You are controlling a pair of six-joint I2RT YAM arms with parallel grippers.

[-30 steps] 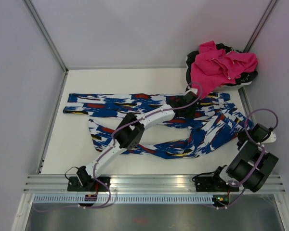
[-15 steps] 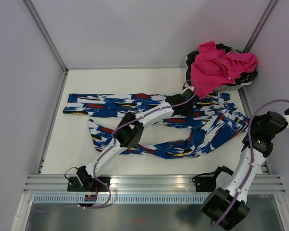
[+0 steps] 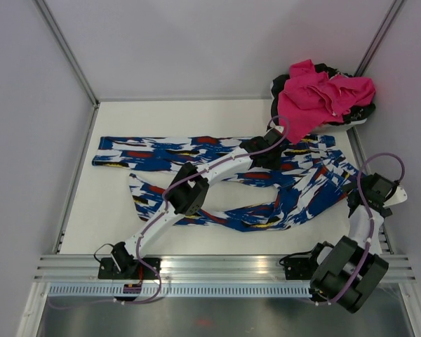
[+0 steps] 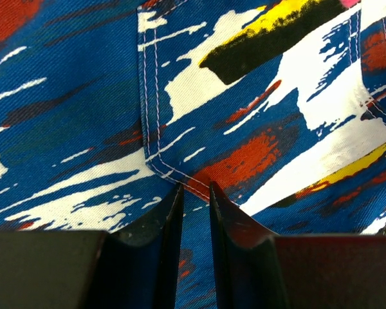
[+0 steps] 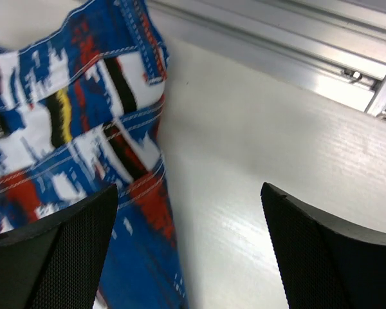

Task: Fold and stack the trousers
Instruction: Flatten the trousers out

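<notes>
The trousers (image 3: 154, 149) lie unfolded across mid-frame on the table (image 3: 196, 116), the left end effector (image 4: 194, 190) slightly open low over the cloth at a pocket seam, and the right end effector (image 5: 188, 188) gaping empty at the right edge.

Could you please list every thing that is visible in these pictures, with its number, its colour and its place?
trousers: one; royal blue with white, red, black and yellow blotches; spread across the table, legs towards the left.
pink cloth: one heap; pink; at the far right corner, on a black and white object that I cannot identify.
table: one; white; centre.
rail: one; silver; near edge.
left gripper: one; black; closed to a narrow gap on the trousers, below a pocket seam.
right gripper: one; black; open, over bare table beside the waist end.
</notes>
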